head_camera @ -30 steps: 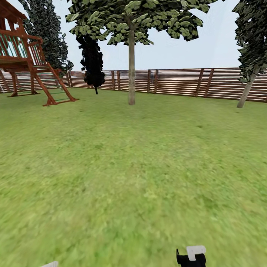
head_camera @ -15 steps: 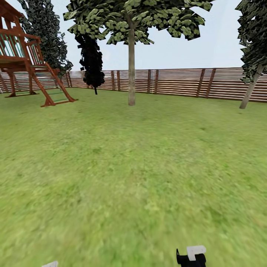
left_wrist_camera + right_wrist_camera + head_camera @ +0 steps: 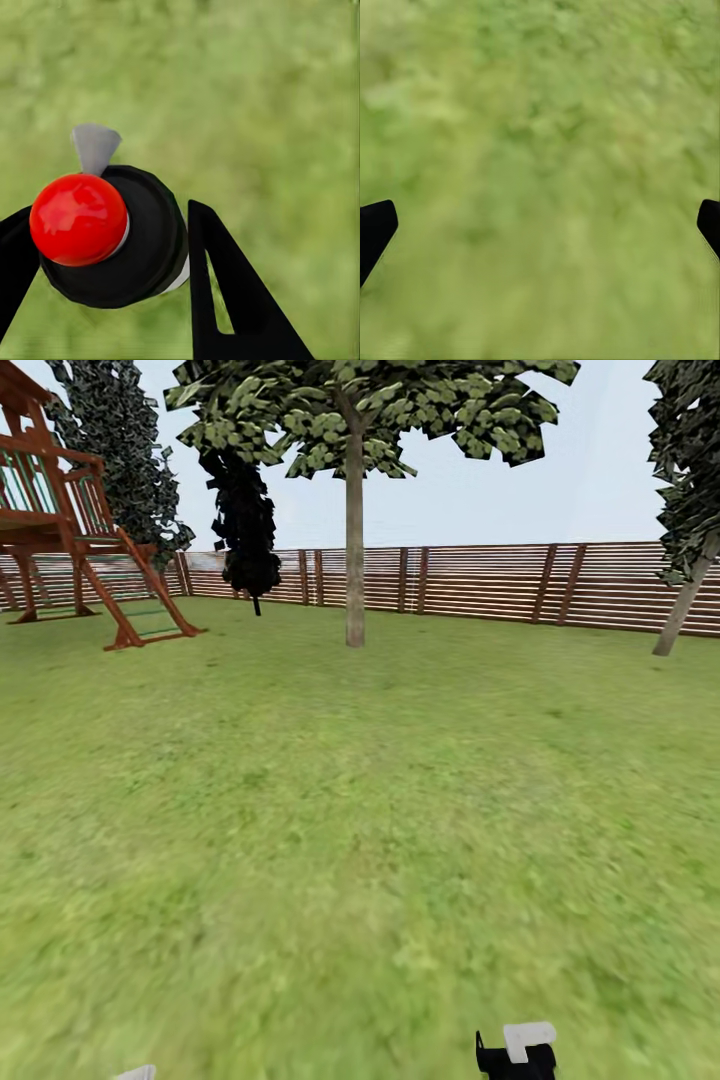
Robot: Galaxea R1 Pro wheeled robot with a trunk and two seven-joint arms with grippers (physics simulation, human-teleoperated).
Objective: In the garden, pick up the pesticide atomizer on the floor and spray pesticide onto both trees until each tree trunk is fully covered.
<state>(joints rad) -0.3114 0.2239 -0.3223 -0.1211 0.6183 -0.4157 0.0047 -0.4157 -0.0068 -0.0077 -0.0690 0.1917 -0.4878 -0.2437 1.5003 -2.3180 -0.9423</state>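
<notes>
right tree (image 3: pixel 690 510) cut by edge

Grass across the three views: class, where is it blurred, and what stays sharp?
Head view: grass smeared near the camera, fence crisp. Left wrist view: grass blurred behind the sharp red-topped atomizer. Right wrist view: grass blurred, with black fingertips at the edges.

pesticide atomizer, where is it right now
In the left wrist view, the pesticide atomizer, with its red knob and black cap, sits between the left gripper's fingers, above the grass.

Garden: lawn (image 3: pixel 300 810), slat fence (image 3: pixel 480 580) (play tower (image 3: pixel 60 510)).
</notes>
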